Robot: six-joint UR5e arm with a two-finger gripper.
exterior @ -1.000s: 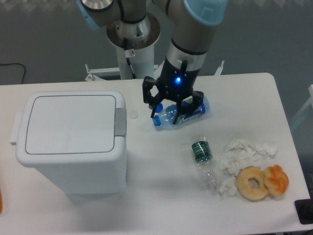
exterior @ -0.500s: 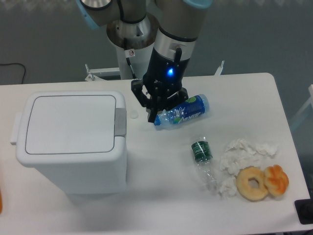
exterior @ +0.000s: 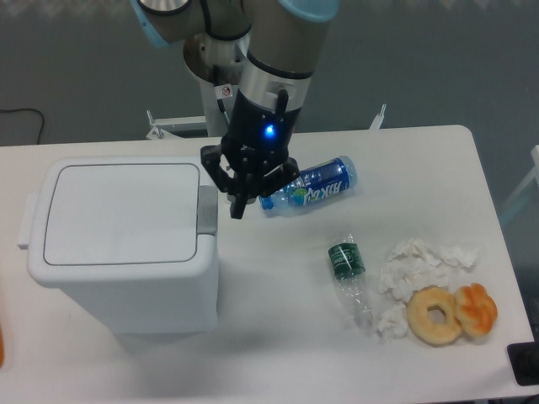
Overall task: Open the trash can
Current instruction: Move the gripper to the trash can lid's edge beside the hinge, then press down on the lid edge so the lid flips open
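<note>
The trash can [exterior: 126,252] is a large white boxy bin on the left of the table. Its flat white lid [exterior: 118,210] is down, and the grey push-button tab [exterior: 207,210] sits on the lid's right edge. My gripper [exterior: 246,189] hangs just to the right of the tab, slightly above it and not touching. Its jaws are almost closed and hold nothing. A blue plastic bottle [exterior: 312,192] lies on the table just to the right of the gripper.
A crushed clear bottle with a green label [exterior: 347,263] lies right of centre. Crumpled white tissue [exterior: 421,263], a doughnut [exterior: 434,316] and an orange pastry [exterior: 477,308] lie at the front right. The robot's base [exterior: 227,76] stands at the back.
My gripper has moved left, from over the blue bottle to beside the bin's grey tab. The bottle has shifted a little and now lies uncovered.
</note>
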